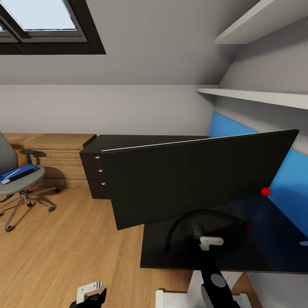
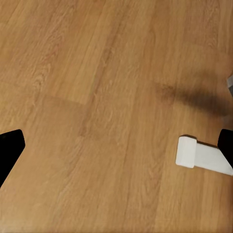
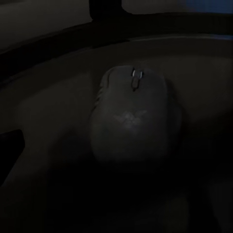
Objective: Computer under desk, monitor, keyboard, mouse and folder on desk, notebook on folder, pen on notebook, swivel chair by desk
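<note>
- Glossy black desk (image 1: 265, 252) fills the lower right of the head view, running along a blue wall panel (image 1: 295, 179).
- The monitor (image 1: 192, 179) stands on the desk with its black front turned toward the camera and tilted, a red dot (image 1: 265, 191) at its lower right corner; its curved black foot (image 1: 188, 222) rests on the desktop.
- The right gripper (image 1: 206, 240) hangs above the desk just in front of that foot, with a white finger piece showing; whether its jaws are spread or pressed together I cannot tell.
- In the dim right wrist view, the mouse (image 3: 136, 121) lies on the desk directly below the gripper, wheel end pointing away; it seems to sit inside the curve of the foot, though the darkness makes that unsure.
- The left gripper (image 1: 92, 293) is low over the light wood floor (image 1: 68, 248), its dark fingers (image 2: 9, 150) spread wide at the edges of the left wrist view, with nothing between them.
- The chair (image 1: 13, 184) stands at far left, well apart from the desk, with the blue folder (image 1: 17, 173) lying on its grey seat.
- A dark drawer unit (image 1: 96, 171) sits behind the monitor beside low oak shelving (image 1: 55, 149).
- A skylight (image 1: 42, 21) is set in the sloped ceiling.
</note>
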You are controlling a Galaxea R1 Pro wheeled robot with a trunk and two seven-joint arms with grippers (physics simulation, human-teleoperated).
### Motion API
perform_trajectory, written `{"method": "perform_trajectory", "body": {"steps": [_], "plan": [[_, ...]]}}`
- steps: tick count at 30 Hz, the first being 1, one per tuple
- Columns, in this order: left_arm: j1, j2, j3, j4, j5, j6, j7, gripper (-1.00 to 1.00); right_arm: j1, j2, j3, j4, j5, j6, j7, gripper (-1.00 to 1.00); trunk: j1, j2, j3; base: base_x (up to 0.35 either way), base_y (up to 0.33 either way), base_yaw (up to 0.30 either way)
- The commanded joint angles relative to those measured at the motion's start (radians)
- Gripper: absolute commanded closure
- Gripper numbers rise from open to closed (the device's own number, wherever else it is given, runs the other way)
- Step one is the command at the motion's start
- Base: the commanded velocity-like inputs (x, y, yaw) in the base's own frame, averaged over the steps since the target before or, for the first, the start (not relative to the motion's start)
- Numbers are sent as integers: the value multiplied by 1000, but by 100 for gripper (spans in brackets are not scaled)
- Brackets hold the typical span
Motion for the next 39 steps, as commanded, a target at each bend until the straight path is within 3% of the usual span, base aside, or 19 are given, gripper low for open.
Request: {"method": "perform_trajectory", "body": {"steps": [1, 19, 39], "plan": [[0, 0, 0, -2, 10, 6, 1, -100, -1, 0, 2, -1, -4, 5, -7, -100, 0, -1, -1, 0, 0, 0], [0, 1, 0, -2, 10, 6, 1, -100, -1, -1, 2, -1, -4, 5, -8, -100, 0, -1, -1, 2, 0, 0], [0, -1, 0, -1, 10, 7, 1, -100, -1, -2, 2, -1, -4, 5, -8, -100, 0, -1, -1, 90, 0, 0]]}}
